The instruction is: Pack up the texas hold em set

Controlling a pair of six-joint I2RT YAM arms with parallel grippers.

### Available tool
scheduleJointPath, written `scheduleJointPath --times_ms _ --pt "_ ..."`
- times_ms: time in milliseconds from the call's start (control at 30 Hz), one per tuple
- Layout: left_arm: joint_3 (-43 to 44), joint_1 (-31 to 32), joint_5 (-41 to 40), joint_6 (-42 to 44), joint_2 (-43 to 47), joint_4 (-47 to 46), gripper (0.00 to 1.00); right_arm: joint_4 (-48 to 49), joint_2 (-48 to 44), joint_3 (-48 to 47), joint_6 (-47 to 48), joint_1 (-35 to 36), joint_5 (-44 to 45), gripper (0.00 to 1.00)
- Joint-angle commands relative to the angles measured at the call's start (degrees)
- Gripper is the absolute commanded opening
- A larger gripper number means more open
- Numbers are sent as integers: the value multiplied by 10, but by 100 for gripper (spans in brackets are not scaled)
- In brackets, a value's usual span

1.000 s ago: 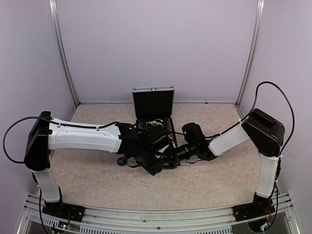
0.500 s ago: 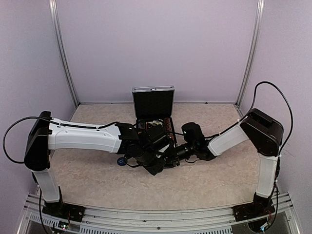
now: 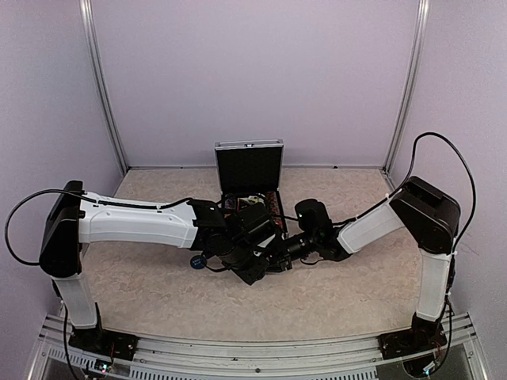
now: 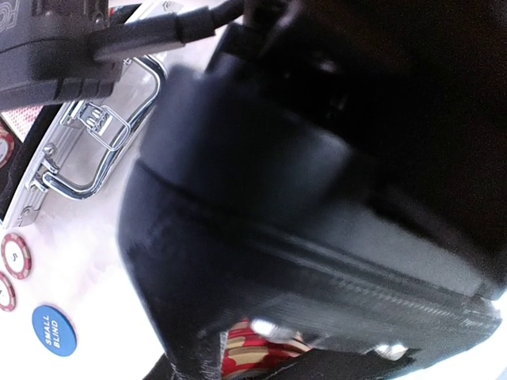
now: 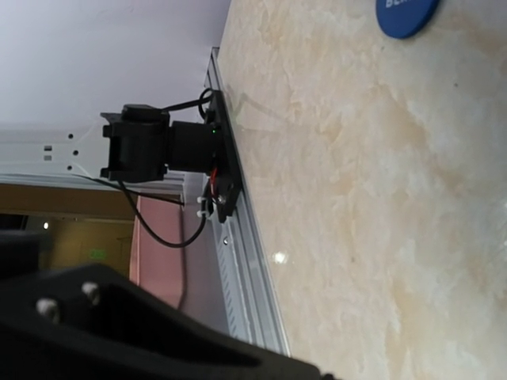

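Top view: beige marbled table (image 3: 356, 285); L arm (image 3: 135, 222) & R arm (image 3: 372, 226) both reach to centre, wrists overlapping; L pincer (image 3: 255, 267) and R pincer (image 3: 277, 253) lost in one dark mass, cannot tell if clenched or released, wrist views no help; silver case (image 3: 249, 166) at 12 o'clock of the wrists, lid upright, black lining; metal handle (image 4: 79, 190) on near side; blue button (image 4: 54, 330), "SMALL BLIND", on table at 9 o'clock of wrists, outside case; two orange-red chips (image 4: 16, 255) near it, on table.

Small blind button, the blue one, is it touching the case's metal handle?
Apart. The left wrist view shows pale tabletop between the blue button and the metal handle.
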State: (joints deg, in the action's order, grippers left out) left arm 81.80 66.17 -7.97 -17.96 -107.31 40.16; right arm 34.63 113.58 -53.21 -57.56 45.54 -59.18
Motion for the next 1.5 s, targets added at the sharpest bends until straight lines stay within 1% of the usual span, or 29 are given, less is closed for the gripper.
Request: scheduleJointPath --times_ms 0,200,233,333,467,633,767,833,1000,1133,1333,1467 --pt "15 5 10 -1 10 -89 52 19 4 -2 12 23 5 14" --pt "-10 4 8 -8 43 -104 90 14 1 -1 13 18 8 14" --pt "-15 4 7 -9 48 -106 94 12 0 -1 14 17 8 14" --pt "-33 2 3 -13 73 -112 98 5 1 -4 18 14 11 14" --pt "-60 -4 -9 -26 107 -126 99 -13 -1 -8 30 11 17 14" --pt "-124 -23 -23 -52 190 -171 99 -42 -7 -13 51 6 29 14" --pt "-178 -56 -47 -82 262 -192 99 -78 -18 -22 79 2 45 14" --pt "-203 -79 -60 -98 301 -196 99 -110 -23 -34 105 -1 58 14" --pt "-257 -122 -88 -136 372 -199 99 -218 -37 -89 210 -7 96 14" --pt "-287 -140 -99 -153 412 -199 99 -313 -40 -157 326 -11 132 14" --pt "-315 -146 -106 -168 430 -198 99 -430 -3 -280 453 -18 169 14" --pt "-327 -147 -108 -171 435 -199 99 -476 36 -348 519 -20 191 13"
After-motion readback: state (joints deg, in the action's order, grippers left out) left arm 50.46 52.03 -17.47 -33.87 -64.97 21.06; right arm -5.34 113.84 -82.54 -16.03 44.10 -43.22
